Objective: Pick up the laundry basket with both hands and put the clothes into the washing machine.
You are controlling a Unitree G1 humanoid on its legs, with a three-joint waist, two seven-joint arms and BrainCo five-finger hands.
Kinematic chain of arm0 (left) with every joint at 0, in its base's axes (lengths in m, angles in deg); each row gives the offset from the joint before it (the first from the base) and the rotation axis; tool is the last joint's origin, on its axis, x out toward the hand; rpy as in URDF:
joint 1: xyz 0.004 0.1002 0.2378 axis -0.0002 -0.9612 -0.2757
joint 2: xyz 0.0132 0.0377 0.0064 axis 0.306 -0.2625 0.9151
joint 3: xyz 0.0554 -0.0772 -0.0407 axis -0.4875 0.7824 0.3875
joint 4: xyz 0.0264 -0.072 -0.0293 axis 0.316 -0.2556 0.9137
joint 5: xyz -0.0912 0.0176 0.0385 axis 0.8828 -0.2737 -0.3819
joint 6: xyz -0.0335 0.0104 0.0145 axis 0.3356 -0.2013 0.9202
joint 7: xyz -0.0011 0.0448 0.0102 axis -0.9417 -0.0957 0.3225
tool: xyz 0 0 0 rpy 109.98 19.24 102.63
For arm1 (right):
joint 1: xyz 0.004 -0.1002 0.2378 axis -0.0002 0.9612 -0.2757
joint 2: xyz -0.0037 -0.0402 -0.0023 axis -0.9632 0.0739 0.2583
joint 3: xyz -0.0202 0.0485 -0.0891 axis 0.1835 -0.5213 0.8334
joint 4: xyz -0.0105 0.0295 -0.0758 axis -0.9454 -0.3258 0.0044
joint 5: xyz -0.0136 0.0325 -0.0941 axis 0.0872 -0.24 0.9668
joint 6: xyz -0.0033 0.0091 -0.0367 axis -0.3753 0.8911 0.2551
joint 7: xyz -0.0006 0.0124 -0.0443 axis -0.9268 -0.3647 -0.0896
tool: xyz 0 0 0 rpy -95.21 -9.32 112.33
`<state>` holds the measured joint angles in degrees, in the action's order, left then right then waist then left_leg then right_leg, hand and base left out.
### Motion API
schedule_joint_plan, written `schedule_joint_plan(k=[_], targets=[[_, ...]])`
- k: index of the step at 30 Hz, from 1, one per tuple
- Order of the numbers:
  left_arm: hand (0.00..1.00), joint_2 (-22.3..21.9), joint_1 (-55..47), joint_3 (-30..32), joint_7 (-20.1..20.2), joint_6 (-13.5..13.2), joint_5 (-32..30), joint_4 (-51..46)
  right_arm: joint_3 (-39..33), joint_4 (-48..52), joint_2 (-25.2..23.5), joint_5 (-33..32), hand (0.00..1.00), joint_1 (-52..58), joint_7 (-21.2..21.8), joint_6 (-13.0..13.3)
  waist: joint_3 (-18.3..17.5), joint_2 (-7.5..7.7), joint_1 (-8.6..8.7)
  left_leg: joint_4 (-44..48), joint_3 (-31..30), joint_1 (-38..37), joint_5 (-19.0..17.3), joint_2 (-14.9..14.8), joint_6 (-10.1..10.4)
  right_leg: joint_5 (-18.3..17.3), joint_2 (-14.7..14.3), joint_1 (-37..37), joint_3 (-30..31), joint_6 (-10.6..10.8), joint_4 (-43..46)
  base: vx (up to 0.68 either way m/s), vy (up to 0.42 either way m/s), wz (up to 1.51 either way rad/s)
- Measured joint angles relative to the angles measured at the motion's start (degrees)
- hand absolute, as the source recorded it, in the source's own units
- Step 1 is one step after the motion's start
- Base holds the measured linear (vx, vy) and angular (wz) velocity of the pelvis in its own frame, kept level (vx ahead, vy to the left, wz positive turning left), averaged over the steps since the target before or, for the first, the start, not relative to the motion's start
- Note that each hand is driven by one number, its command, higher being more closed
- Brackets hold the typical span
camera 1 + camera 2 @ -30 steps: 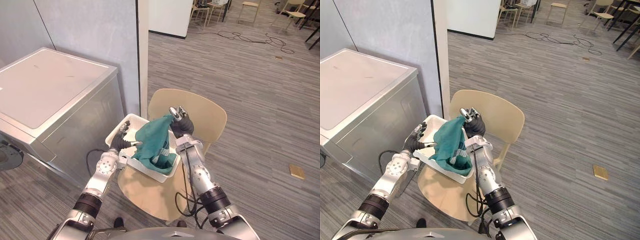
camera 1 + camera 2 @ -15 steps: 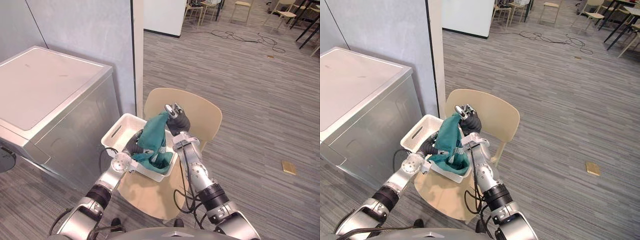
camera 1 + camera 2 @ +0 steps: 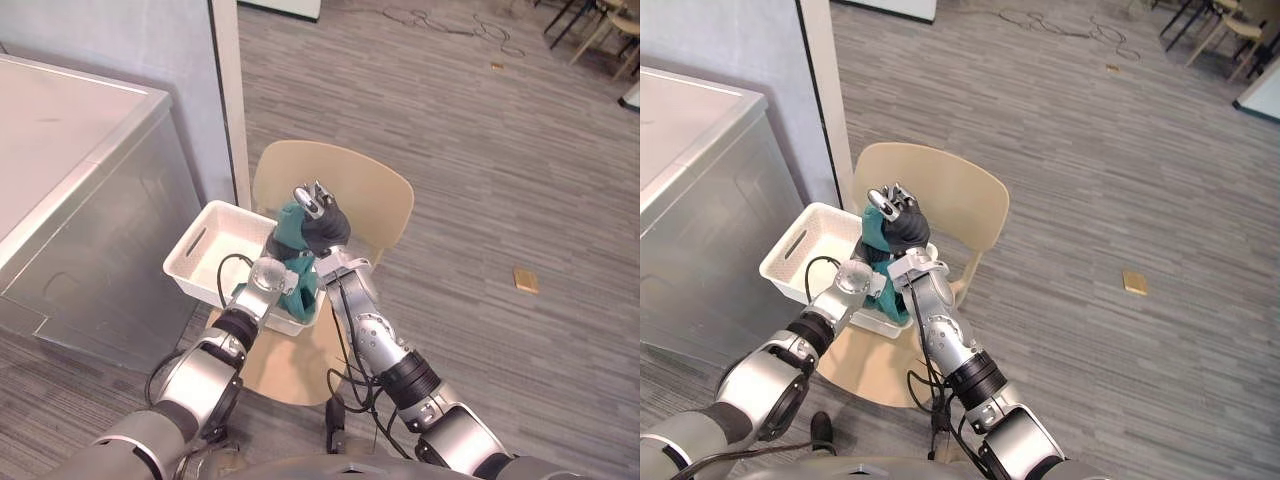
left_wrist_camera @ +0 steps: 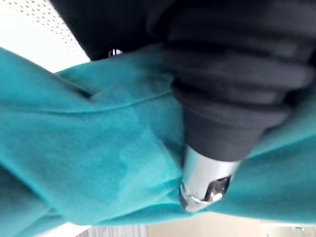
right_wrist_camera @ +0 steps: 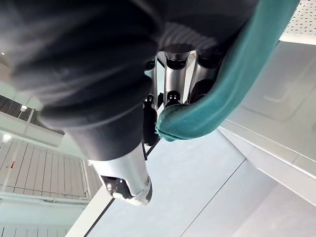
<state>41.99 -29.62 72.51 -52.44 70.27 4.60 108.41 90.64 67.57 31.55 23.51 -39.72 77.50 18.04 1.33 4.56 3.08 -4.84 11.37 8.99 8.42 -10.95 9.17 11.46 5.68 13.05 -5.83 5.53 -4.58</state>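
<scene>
The white plastic laundry basket (image 3: 205,262) sits on the beige chair (image 3: 365,190). Above the basket's right end, the right hand (image 3: 318,212) pinches the teal cloth garment (image 3: 290,225), which trails down into the basket. The left hand (image 3: 277,246) is pressed against the garment there (fingers hidden, so its grip cannot be told).

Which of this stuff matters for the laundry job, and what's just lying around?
Job: teal garment, white basket, washing machine, right hand, left hand.
Lying about: tan chair under the basket, tan block on the floor.

The chair (image 3: 345,190) stands on the floor (image 3: 500,150) — its seat carries the basket (image 3: 225,235), toward 10 o'clock.
</scene>
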Motion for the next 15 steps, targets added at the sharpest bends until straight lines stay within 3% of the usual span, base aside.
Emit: schedule_joint_plan(k=[5, 15], targets=[[1.0, -0.9, 0.9, 0.3, -2.5, -0.1, 6.1, -1.1, 1.1, 0.6, -0.1, -0.1, 1.0, -1.4, -1.8, 1.0, 0.5, -0.08, 0.47, 0.0, 1.5, -0.1, -0.1, -0.1, 0.1, 0.3, -0.1, 0.9, 1.3, 0.0, 0.0, -0.01, 0.001, -0.17], [1.0, -1.9, 0.8, -3.6, -2.3, -0.8, 12.1, -5.1, 1.2, 2.3, -0.2, 0.0, 1.0, -1.3, -2.0, 1.4, 1.8, -0.14, 0.31, 0.0, -0.3, -0.9, -0.3, 0.0, 0.3, -0.4, 0.0, -1.2, -0.1, 0.0, 0.0, -0.02, 0.008, 0.09]])
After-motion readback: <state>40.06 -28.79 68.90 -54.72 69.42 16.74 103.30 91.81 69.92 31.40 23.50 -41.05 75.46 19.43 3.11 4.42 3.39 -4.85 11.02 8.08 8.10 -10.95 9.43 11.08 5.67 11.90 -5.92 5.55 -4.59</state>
